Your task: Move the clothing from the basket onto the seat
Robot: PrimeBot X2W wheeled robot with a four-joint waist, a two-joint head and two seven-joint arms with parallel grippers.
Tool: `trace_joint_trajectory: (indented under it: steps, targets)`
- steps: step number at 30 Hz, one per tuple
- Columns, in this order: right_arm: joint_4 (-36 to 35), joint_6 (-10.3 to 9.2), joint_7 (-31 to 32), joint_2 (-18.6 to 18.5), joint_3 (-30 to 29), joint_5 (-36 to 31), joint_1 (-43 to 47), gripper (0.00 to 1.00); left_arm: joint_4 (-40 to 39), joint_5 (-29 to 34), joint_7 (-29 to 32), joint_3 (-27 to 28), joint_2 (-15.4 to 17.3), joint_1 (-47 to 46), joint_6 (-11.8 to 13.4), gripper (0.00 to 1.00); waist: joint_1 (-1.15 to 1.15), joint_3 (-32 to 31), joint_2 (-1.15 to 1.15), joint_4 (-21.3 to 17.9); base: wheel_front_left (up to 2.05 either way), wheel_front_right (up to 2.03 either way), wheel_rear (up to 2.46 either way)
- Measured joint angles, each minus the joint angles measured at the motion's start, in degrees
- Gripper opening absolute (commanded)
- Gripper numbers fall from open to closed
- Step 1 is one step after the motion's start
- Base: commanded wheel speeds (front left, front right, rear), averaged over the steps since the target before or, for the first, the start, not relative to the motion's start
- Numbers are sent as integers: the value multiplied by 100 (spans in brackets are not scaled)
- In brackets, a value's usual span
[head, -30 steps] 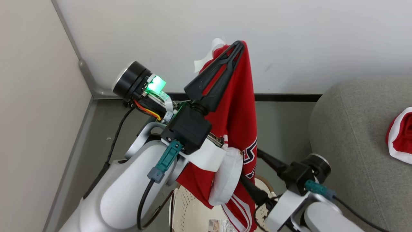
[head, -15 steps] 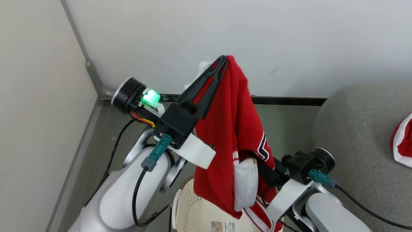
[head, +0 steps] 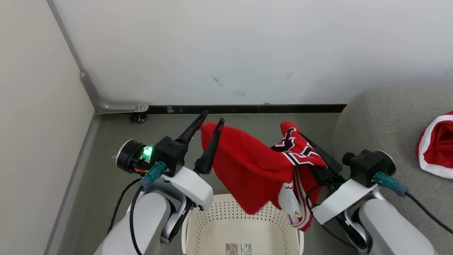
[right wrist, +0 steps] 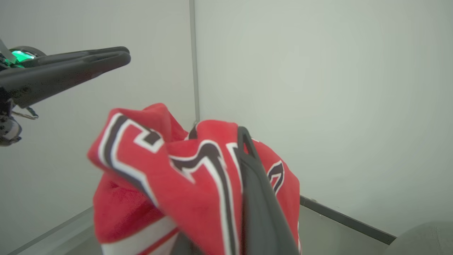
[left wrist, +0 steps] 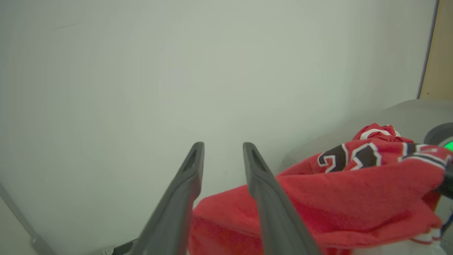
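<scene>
Your right pincer [head: 303, 136] is clamped shut on the red jersey [head: 247, 170], hanging above the basket [head: 212, 226]; your left pincer [head: 211, 122], also above the basket, stands parted around a jersey corner

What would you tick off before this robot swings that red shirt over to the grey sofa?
1. Right gripper shut on the jersey: ok.
2. Left gripper open: ok.
3. Jersey free of the left fingers: cannot tell; fabric lies against one.
4. Jersey clear of the basket rim: cannot tell.
5. Bare room on the sofa beside the other red garment: ok.
</scene>
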Motion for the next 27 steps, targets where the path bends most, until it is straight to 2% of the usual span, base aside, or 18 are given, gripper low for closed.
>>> trace_joint_trajectory:
  steps: [11, 19, 27]
  targets:
    - [-204, 0, -1, -338, -419, 44, 167, 0, 144, -243, -2, 238, 146, 313, -74, 100, 0, 57, 0, -181, 0, 0, 0]
    - [-517, 0, 0, -542, -1099, 60, 324, 0, 75, -334, -64, 388, 194, 456, -49, 100, 0, 107, 0, -369, 0, 0, 0]
    - [-853, -1, 59, -583, -1784, 37, 800, 0, 0, -344, -156, 432, 123, 505, -49, 100, 0, 140, 0, -655, 0, 0, 0]
